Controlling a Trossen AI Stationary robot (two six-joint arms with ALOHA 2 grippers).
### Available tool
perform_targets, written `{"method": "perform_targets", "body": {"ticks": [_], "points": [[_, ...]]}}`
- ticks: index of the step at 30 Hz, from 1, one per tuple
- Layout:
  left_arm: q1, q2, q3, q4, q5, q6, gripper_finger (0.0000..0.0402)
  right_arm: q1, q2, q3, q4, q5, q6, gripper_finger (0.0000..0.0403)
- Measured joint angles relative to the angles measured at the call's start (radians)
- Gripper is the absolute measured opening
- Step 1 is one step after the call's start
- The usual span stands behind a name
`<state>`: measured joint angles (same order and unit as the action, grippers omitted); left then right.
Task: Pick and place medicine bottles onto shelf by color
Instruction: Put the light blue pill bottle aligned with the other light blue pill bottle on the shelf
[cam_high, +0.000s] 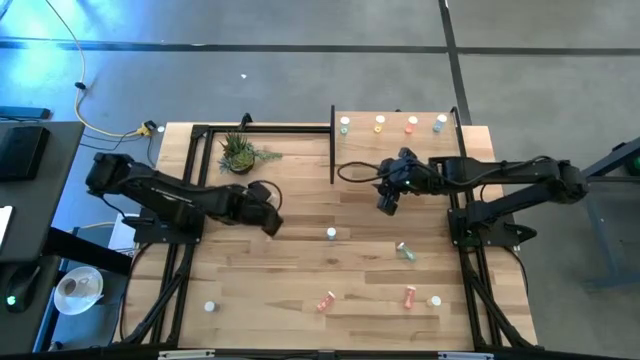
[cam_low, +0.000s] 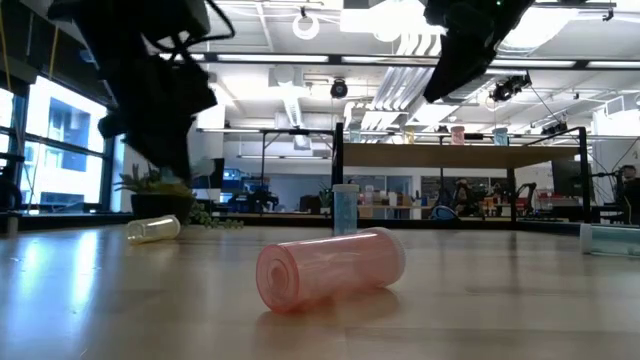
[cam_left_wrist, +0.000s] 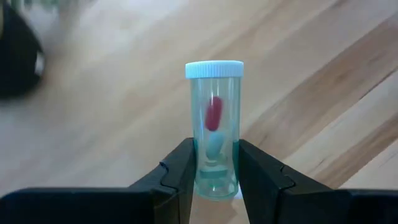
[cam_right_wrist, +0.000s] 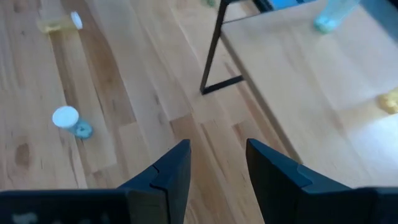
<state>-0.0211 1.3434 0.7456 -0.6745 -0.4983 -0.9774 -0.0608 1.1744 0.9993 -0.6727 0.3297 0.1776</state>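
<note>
Shelf (cam_high: 400, 150) is seen from above carrying four bottles along its far edge beside the empty, parted right gripper (cam_high: 388, 203), while, at the left wrist, a teal bottle (cam_left_wrist: 214, 124) is clamped by the left gripper (cam_left_wrist: 214, 180).

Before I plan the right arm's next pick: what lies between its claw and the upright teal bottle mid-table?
Only bare tabletop separates the right claw, open and empty, from the teal bottle, as the high view shows.

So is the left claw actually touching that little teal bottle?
Touching. The left wrist view shows the left gripper with both fingers pressed against the sides of the teal bottle, no gap.
</note>
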Motion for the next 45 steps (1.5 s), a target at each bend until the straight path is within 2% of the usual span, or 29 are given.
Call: {"method": "perform_targets", "body": {"ticks": [6, 9, 13, 20, 23, 28, 37, 45], "points": [[0.061, -0.038, 0.000, 0.190, -0.009, 0.251, 0.0095, 0.001, 0.047, 0.000, 0.025, -0.068, -0.002, 0.0144], [0.093, -0.038, 0.000, 0.298, 0.021, 0.379, 0.0095, 0.013, 0.056, 0.000, 0.066, -0.107, -0.003, 0.0144], [0.135, -0.037, 0.000, 0.487, 0.124, 0.556, 0.0095, 0.039, 0.055, 0.000, 0.086, -0.158, -0.042, 0.0144], [0.186, -0.037, 0.000, 0.795, 0.327, 0.780, 0.0095, 0.057, 0.040, 0.000, 0.178, -0.169, -0.091, 0.0144], [0.197, -0.032, 0.000, 0.866, 0.362, 0.839, 0.0095, 0.057, 0.040, 0.000, 0.212, -0.184, -0.090, 0.0144], [0.199, -0.007, 0.000, 0.943, 0.360, 0.901, 0.0095, 0.057, 0.040, 0.000, 0.291, -0.189, -0.108, 0.0144], [0.197, 0.073, 0.000, 1.064, 0.385, 0.903, 0.0095, 0.057, 0.040, 0.000, 0.407, -0.189, -0.152, 0.0145], [0.197, 0.096, 0.000, 1.156, 0.443, 0.946, 0.0095, 0.054, 0.040, 0.000, 0.550, -0.277, -0.204, 0.0183]]}}
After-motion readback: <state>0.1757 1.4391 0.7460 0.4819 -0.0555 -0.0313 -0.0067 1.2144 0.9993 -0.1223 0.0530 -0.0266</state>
